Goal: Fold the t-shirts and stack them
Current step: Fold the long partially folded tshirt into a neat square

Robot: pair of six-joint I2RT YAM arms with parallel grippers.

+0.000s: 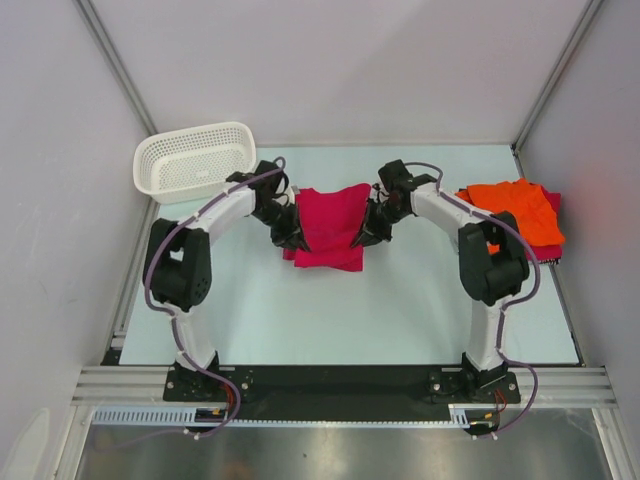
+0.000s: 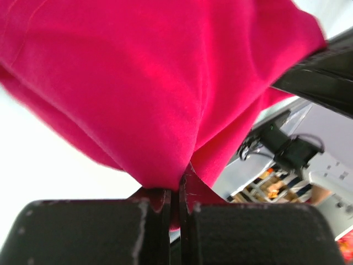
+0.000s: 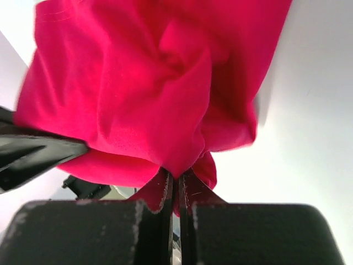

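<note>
The left pincer (image 2: 174, 194) is clamped tight on one edge of the crimson t-shirt (image 1: 332, 225). The right pincer (image 3: 175, 179) is pinched onto the opposite edge, so the cloth hangs bunched between the two, sagging toward the bench (image 1: 330, 310). Well out beyond the right pincer's outer side, an orange t-shirt (image 1: 515, 208) lies on a second crimson t-shirt (image 1: 548, 253). A white mesh basket (image 1: 195, 160) sits behind the left pincer, on its outer side.
</note>
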